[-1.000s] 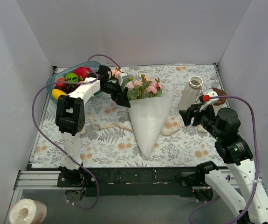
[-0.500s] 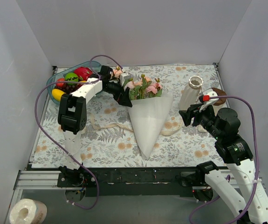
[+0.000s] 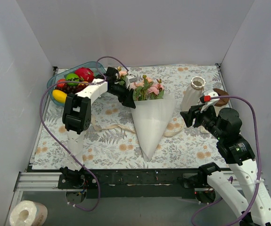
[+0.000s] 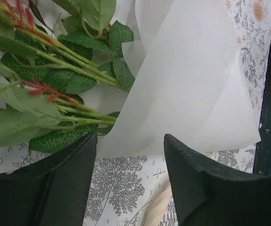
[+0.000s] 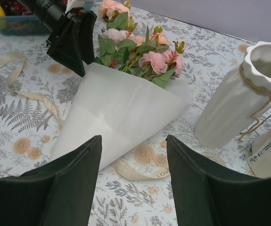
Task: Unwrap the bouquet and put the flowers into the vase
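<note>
The bouquet (image 3: 149, 123) lies on the patterned cloth, its white paper cone (image 5: 121, 110) pointing toward the near edge. The flowers (image 3: 147, 88), pink and peach with green leaves (image 4: 55, 75), stick out of its far end. My left gripper (image 3: 127, 96) is at the cone's left rim beside the leaves, open; only cloth and the paper's edge (image 4: 140, 141) show between its fingers. My right gripper (image 3: 190, 117) hovers open to the right of the cone, holding nothing. The white ribbed vase (image 3: 194, 93) stands upright at the back right, also seen in the right wrist view (image 5: 239, 94).
A cream ribbon (image 3: 110, 126) lies loose on the cloth under the cone and trails out at its right side (image 5: 140, 172). A bowl of fruit (image 3: 73, 80) sits at the back left. A brown-lidded jar (image 3: 221, 97) stands right of the vase. White walls enclose the table.
My left arm has reached further right, up to the cone's rim, and its jaws have narrowed. The right arm has hardly moved.
</note>
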Available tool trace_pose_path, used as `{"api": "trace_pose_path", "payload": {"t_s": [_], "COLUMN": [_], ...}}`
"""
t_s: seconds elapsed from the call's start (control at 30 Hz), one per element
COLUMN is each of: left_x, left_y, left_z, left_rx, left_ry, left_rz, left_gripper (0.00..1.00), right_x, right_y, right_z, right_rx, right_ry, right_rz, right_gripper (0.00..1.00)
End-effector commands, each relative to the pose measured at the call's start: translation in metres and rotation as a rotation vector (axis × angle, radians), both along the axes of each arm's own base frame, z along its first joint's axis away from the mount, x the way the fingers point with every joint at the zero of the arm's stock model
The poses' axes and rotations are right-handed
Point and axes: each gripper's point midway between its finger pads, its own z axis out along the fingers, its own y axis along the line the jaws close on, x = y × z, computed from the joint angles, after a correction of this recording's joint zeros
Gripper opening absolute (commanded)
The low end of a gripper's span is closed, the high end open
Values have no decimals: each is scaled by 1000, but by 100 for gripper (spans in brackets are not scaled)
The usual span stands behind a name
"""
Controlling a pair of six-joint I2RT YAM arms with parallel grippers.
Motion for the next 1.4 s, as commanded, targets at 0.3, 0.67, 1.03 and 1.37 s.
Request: {"api": "trace_pose_path", "payload": {"t_s": [0.3, 0.67, 1.03, 1.37], "left_x": [3, -9, -85, -110], "left_y": [-2, -15, -72, -122], "left_z": [35, 77, 160, 241], "left_rx": [-10, -38, -132, -268], "left_ry": [-83, -73, -90, -57], "left_rz": [-45, -105, -218, -210], "left_gripper": [28, 0, 39, 98], "right_x": [2, -1, -7, -13], "right_y": [3, 0, -6, -18], "right_z": [14, 16, 31, 55], "right_rx": [15, 17, 26, 14], "right_ry": [-37, -48, -82, -148], "right_rz": [14, 5, -18, -56], "right_gripper": [64, 64, 64, 72]}}
